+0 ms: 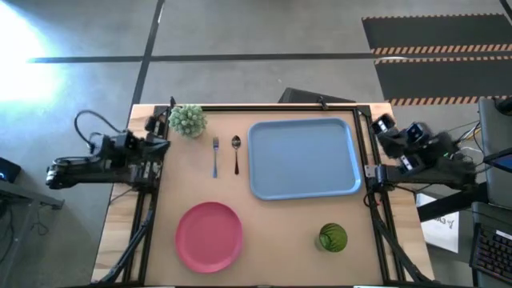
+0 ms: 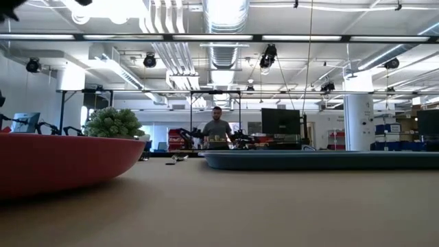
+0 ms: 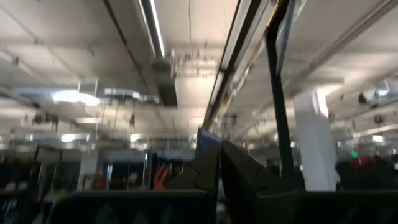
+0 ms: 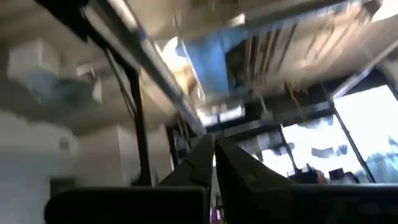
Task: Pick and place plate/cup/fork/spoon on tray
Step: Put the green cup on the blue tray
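Beside the bench edges, both parked: left claw closed, empty; right claw closed, empty. Between them, tray, fork and spoon; nearer front, plate and cup.

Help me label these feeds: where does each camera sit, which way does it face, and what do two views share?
High: overhead, facing down on the table; both arms parked at its sides.
Low: at tabletop height, facing across into the room; no arm shows.
Left wrist: angled at the ceiling past the shut left gripper.
Right wrist: likewise, past the shut right gripper.
Shared by high and low: plate, tray, plant.
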### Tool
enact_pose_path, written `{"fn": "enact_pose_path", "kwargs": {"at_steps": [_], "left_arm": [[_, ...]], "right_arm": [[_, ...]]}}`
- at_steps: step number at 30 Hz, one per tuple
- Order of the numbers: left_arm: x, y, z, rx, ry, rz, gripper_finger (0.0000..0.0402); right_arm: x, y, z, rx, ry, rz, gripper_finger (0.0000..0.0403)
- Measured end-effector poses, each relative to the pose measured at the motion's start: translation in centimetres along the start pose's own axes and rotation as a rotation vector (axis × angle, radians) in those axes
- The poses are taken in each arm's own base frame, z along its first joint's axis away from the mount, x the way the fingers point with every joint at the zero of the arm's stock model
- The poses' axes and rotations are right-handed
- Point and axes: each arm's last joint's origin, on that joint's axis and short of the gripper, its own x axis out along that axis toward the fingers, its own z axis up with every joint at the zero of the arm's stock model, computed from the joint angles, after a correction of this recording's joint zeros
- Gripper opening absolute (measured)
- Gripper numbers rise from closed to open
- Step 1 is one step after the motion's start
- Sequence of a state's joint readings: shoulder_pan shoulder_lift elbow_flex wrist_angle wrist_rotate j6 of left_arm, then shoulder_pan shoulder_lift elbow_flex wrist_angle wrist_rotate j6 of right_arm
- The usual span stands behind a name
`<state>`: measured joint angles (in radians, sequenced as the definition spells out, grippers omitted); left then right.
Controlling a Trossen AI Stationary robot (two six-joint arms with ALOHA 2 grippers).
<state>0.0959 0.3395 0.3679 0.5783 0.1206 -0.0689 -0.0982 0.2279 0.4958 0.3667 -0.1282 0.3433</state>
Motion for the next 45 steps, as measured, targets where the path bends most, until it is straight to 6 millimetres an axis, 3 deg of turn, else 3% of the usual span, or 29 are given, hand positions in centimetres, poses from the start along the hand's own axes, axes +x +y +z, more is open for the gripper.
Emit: {"fn": "enact_pose_path", "kwargs": {"at_steps": [4,8,9,11,19,24,33,39,45], "left_arm": [[2.8,0.2,2.7,-0.019,0.143,0.011,0.0],[4.4,0.2,4.7,-0.02,0.225,0.012,0.0],[4.6,0.2,5.1,-0.012,0.24,0.011,0.0],[5.0,0.2,5.6,0.002,0.255,0.01,0.0],[4.8,0.1,6.4,0.022,0.257,0.01,0.0],[4.1,0.1,6.1,0.012,0.295,0.013,0.0],[3.7,0.0,6.4,-0.013,0.291,0.018,0.0],[3.5,0.0,6.3,-0.016,0.311,0.02,0.0],[3.7,0.1,5.8,-0.018,0.331,0.022,0.0]], "right_arm": [[3.6,0.6,3.3,-0.007,0.357,-0.141,0.0009],[6.1,0.2,4.5,0.06,0.745,-0.476,0.0009],[6.9,-0.1,4.4,0.071,0.836,-0.554,0.0009],[9.8,-1.4,2.0,0.083,1.088,-0.692,0.001],[13.6,-3.0,-1.1,0.162,1.6,-0.965,0.0066],[15.7,-3.7,-5.5,0.421,1.748,-0.82,0.0112],[16.1,-1.0,-10.3,0.621,1.978,-0.78,0.0134],[15.5,3.4,-10.6,0.667,2.046,-0.784,0.0134],[14.5,7.2,-10.7,0.646,2.049,-0.91,0.0135]]}}
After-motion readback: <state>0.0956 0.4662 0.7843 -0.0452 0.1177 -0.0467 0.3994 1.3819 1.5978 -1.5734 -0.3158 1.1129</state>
